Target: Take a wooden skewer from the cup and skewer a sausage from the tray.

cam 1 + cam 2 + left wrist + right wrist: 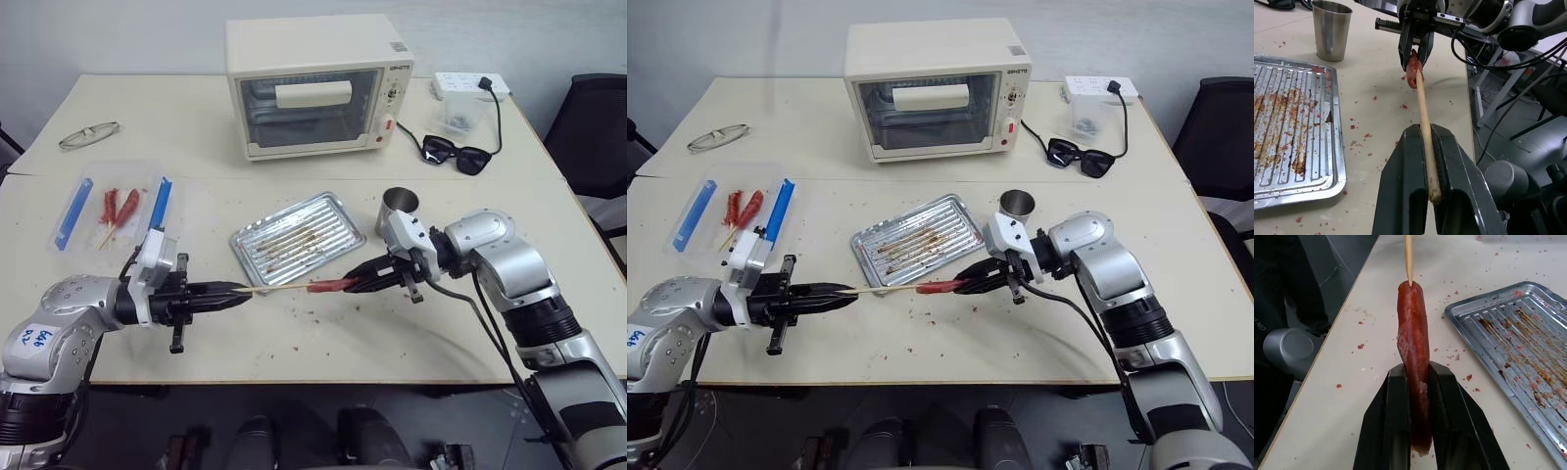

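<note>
Rear end of thin pale wooden skewer [1426,142] hidden between black left gripper [1431,193] fingers. Small glossy red sausage [1414,357]: lower end buried between right gripper [1420,431] fingers. Skewer tip depth inside sausage undeterminable.

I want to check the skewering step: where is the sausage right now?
The sausage is off the tray, held in the right gripper above the table just in front of the tray, its free end meeting the tip of the wooden skewer held by the left gripper.

The tray [297,238] lies on the bench [323,338] just behind the line joining both pincers, with the cup [398,206] just right of the tray, beside the right pincer [345,285]. Bare bench lies in front of the tray.
</note>
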`<move>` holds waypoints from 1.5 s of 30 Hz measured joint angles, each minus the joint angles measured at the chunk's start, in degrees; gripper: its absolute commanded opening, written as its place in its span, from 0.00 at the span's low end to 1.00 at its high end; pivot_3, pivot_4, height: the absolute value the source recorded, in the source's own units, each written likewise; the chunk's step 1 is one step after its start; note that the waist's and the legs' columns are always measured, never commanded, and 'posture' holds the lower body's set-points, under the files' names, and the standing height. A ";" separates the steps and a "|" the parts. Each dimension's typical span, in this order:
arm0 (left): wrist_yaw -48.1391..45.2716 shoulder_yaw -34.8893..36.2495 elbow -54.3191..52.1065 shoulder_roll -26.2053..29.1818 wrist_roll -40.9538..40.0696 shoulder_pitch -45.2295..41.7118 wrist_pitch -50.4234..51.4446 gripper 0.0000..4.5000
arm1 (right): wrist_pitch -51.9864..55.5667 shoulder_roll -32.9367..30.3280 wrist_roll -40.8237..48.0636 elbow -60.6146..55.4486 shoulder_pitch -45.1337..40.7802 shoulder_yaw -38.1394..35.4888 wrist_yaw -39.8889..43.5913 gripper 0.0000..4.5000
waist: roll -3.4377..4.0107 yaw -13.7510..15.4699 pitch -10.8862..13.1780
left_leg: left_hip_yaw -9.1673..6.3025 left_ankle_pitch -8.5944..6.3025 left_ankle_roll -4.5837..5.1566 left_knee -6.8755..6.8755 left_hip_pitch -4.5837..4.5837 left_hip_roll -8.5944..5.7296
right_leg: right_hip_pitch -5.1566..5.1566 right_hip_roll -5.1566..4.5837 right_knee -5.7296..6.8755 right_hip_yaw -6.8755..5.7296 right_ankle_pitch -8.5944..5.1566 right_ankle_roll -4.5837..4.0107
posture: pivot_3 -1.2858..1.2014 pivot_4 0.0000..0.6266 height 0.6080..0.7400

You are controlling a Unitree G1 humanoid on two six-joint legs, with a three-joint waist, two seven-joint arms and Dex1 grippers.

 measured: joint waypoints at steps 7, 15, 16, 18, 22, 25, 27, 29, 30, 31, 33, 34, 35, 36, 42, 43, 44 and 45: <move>-0.34 0.14 0.10 0.35 0.26 0.49 0.02 0.00 | -0.11 -0.47 0.20 0.35 0.00 -0.43 0.20 0.08 | 0.00 -0.02 0.00 | 0.00 0.00 0.00 0.00 0.00 0.01 | 0.00 0.01 0.01 -0.01 0.00 0.00 | 0.52 0.24 1.00; 0.04 0.14 0.11 0.19 0.36 0.50 -0.04 0.00 | -0.02 -0.47 0.31 0.34 0.00 -0.43 0.20 0.08 | 0.00 -0.01 0.00 | 0.00 0.00 0.00 0.02 0.00 0.00 | 0.00 0.00 0.01 -0.01 0.00 0.00 | 0.52 0.24 1.00; 0.10 0.14 0.12 0.15 0.35 0.50 -0.04 0.00 | -0.02 -0.47 0.31 0.34 0.00 -0.43 0.20 0.08 | 0.00 -0.01 0.00 | 0.00 0.00 0.00 0.02 0.00 0.00 | 0.00 0.00 0.02 -0.01 0.00 0.00 | 0.52 0.24 1.00; 0.14 0.14 0.15 0.10 0.35 0.50 -0.04 0.00 | -0.01 -0.47 0.31 0.34 0.01 -0.43 0.20 0.08 | 0.00 0.00 0.00 | 0.00 0.00 0.00 0.02 0.00 0.00 | 0.00 0.00 0.02 0.00 0.00 0.00 | 0.52 0.24 1.00; 0.11 0.14 0.19 0.11 0.35 0.50 -0.04 0.00 | 0.00 -0.49 0.32 0.29 0.11 -0.43 0.23 0.08 | 0.00 0.00 0.00 | 0.00 0.00 0.00 0.03 0.00 0.00 | 0.00 0.01 0.02 -0.01 0.00 0.00 | 0.52 0.24 1.00; 0.09 0.14 0.22 0.11 0.36 0.51 -0.04 0.00 | -0.01 -0.49 0.34 0.29 0.11 -0.43 0.26 0.08 | 0.00 0.00 0.00 | 0.00 0.00 0.00 0.03 0.00 0.00 | 0.00 0.00 0.02 -0.01 0.00 0.00 | 0.52 0.24 1.00; 0.07 0.15 0.22 0.11 0.35 0.52 -0.04 0.00 | -0.01 -0.49 0.35 0.29 0.11 -0.43 0.29 0.08 | 0.00 0.00 0.00 | 0.00 0.00 0.00 0.03 0.00 0.00 | 0.00 0.00 0.02 -0.01 0.00 0.00 | 0.52 0.24 1.00; 0.07 0.15 0.22 0.11 0.35 0.57 -0.05 0.00 | -0.01 -0.49 0.35 0.29 0.11 -0.43 0.31 0.08 | 0.00 0.00 0.00 | 0.00 0.00 0.00 0.04 0.00 0.00 | 0.00 0.01 0.03 -0.01 0.00 0.00 | 0.52 0.24 1.00; 0.06 0.14 0.22 0.11 0.35 0.63 -0.06 0.00 | -0.02 -0.50 0.35 0.29 0.11 -0.42 0.33 0.08 | 0.00 0.00 0.00 | 0.00 0.00 0.00 0.04 0.00 0.00 | 0.00 0.00 0.03 -0.01 0.00 0.00 | 0.52 0.24 1.00; 0.04 0.16 0.22 0.11 0.35 0.75 -0.07 0.00 | -0.02 -0.50 0.35 0.29 0.11 -0.43 0.35 0.08 | 0.00 0.00 0.00 | 0.00 0.00 0.00 0.04 0.00 0.00 | 0.00 0.00 0.03 -0.01 0.00 0.00 | 0.52 0.24 1.00; 0.02 0.23 0.23 0.11 0.35 0.99 -0.07 0.00 | -0.02 -0.55 0.35 0.29 0.11 -0.42 0.40 0.08 | 0.00 0.00 0.00 | 0.00 0.00 0.00 0.04 0.00 0.00 | 0.00 0.00 0.03 -0.01 0.00 0.00 | 0.52 0.24 1.00; 0.00 0.40 0.24 0.11 0.36 1.21 -0.07 0.00 | -0.07 -0.57 0.37 0.29 0.11 -0.43 0.47 0.08 | 0.00 -0.01 0.00 | 0.00 0.00 0.00 0.04 0.00 0.01 | 0.00 0.01 0.03 -0.01 0.00 0.00 | 0.52 0.24 1.00; -0.01 0.52 0.25 0.13 0.36 1.34 -0.07 0.00 | -0.10 -0.61 0.37 0.29 0.11 -0.43 0.51 0.08 | 0.00 -0.01 0.00 | 0.00 0.00 0.00 0.04 0.00 0.00 | 0.00 0.00 0.03 -0.01 0.00 0.00 | 0.52 0.24 1.00; -0.02 0.66 0.27 0.15 0.36 1.43 -0.08 0.00 | -0.15 -0.72 0.37 0.31 0.11 -0.43 0.54 0.08 | 0.00 0.01 0.00 | 0.00 0.00 0.00 0.04 0.00 0.00 | 0.00 0.00 0.03 -0.01 0.00 0.00 | 0.52 0.24 1.00; -0.01 1.56 0.32 0.19 0.37 1.82 -0.08 0.00 | -0.99 -1.29 0.37 1.35 0.11 -0.43 0.71 0.08 | 0.00 0.02 0.00 | 0.00 0.00 0.00 0.06 0.00 0.00 | 0.00 0.00 0.05 -0.04 0.00 0.00 | 0.52 0.24 1.00; 0.00 1.56 0.32 0.19 0.37 1.82 -0.08 0.00 | -1.03 -1.29 0.37 1.38 0.11 -0.43 0.71 0.08 | 0.00 0.00 0.00 | 0.00 0.00 0.00 0.06 0.00 0.00 | 0.00 0.00 0.05 -0.03 0.00 0.00 | 0.52 0.24 1.00; 0.03 1.55 0.32 0.15 0.37 1.82 -0.08 0.00 | -1.06 -1.29 0.37 1.38 0.11 -0.43 0.71 0.08 | 0.00 0.00 0.00 | 0.00 0.00 0.00 0.06 0.00 0.01 | 0.00 0.00 0.05 -0.04 0.00 0.00 | 0.52 0.24 1.00; 0.04 1.54 0.32 0.13 0.37 1.81 -0.08 0.00 | -1.08 -1.29 0.37 1.38 0.11 -0.43 0.71 0.08 | 0.00 0.00 0.00 | 0.00 0.00 0.00 0.06 0.00 0.00 | 0.00 0.00 0.05 -0.03 0.00 0.00 | 0.52 0.24 1.00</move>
